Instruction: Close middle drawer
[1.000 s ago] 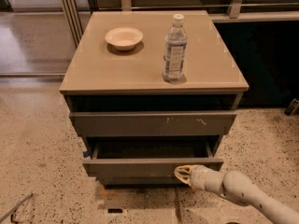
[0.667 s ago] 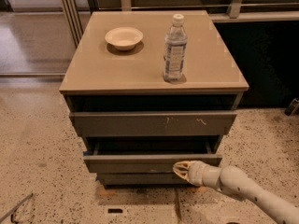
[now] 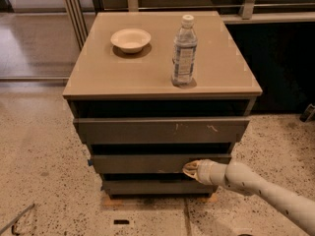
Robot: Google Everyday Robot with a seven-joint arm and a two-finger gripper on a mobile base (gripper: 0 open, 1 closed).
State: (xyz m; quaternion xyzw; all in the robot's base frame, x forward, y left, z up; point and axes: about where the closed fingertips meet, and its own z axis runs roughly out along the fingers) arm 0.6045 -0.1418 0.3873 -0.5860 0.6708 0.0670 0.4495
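The middle drawer [image 3: 142, 163] is a wide dark grey-brown drawer with a plain front, under the top drawer front with pale scratch marks [image 3: 162, 130]. It stands out only slightly from the cabinet, with just a thin dark gap above its front. My gripper [image 3: 189, 168], pale, at the end of a white arm coming from the lower right, presses against the right part of the middle drawer's front. The shorter, darker lowest drawer front [image 3: 152, 186] sits below.
On the tan cabinet top [image 3: 98, 77] stand a white bowl [image 3: 131, 39] and a clear water bottle [image 3: 184, 51]. Speckled floor lies around the cabinet. A dark counter with railing stands behind and to the right.
The middle drawer has slid inward from well open to nearly flush. My gripper has moved forward with its front, staying against it.
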